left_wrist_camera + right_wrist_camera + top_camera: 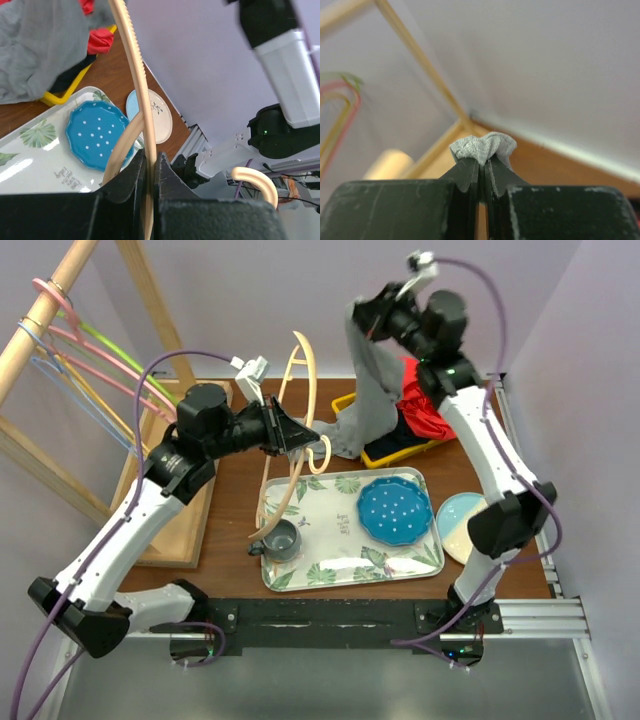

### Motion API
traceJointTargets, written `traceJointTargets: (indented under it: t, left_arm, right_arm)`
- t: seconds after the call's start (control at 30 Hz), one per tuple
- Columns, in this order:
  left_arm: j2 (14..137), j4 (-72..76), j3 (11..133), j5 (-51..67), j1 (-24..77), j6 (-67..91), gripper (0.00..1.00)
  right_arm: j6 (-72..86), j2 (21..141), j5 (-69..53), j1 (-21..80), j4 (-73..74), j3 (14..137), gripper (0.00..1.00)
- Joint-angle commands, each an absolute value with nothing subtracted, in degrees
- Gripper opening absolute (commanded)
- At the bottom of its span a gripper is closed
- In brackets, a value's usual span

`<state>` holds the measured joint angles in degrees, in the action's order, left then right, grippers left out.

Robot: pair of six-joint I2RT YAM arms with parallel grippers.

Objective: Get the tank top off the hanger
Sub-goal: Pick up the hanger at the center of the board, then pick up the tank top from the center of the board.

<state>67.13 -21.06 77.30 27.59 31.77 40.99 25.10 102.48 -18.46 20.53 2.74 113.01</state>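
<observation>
Above the table [232, 540], right gripper [482, 167] pinches the grey tank top [365, 400] — left gripper [150, 167] clamps the hanger [131, 60].

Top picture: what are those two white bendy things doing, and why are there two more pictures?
They are two robot arms. The top picture looks down from above; the other two come from cameras on each wrist. The left end effector pinches a wooden hanger. The right end effector is shut on a grey tank top, holding it high. On the table sit a leafy tray with a blue plate and cup, plus a yellow bin.
</observation>
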Motion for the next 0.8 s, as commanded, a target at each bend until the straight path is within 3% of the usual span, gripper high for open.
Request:
traceJointTargets:
  t: [0.0, 0.1, 0.13, 0.5, 0.57, 0.7, 0.77]
  left_arm:
    - [63.20, -23.55, 80.24, 21.73, 31.20, 37.97, 0.00]
    - [61.70, -25.40, 81.21, 17.77, 31.20, 37.00, 0.00]
    - [61.35, -25.75, 81.65, 16.97, 31.20, 36.74, 0.00]
    - [57.92, -27.16, 84.81, 12.13, 31.20, 36.65, 0.00]
    - [57.92, -26.98, 84.90, 11.87, 31.20, 36.65, 0.00]
    - [58.10, -26.63, 84.46, 12.30, 31.20, 37.09, 0.00]
    - [58.18, -26.54, 84.46, 12.65, 31.20, 37.18, 0.00]
  right_arm:
    - [23.57, 109.50, -24.00, 25.21, 8.07, 106.61, 0.00]
    - [17.42, 112.58, -17.08, 27.76, 13.79, 105.47, 0.07]
    - [15.84, 113.37, -15.22, 28.21, 16.15, 105.21, 0.19]
    - [-9.31, 123.66, -1.25, 36.46, 27.95, 109.78, 0.79]
    - [-10.55, 124.71, 1.66, 36.91, 28.65, 110.30, 0.82]
    - [-12.30, 129.27, 2.20, 36.83, 30.49, 114.42, 0.99]
    - [-12.39, 131.56, 1.24, 36.65, 31.72, 116.71, 0.99]
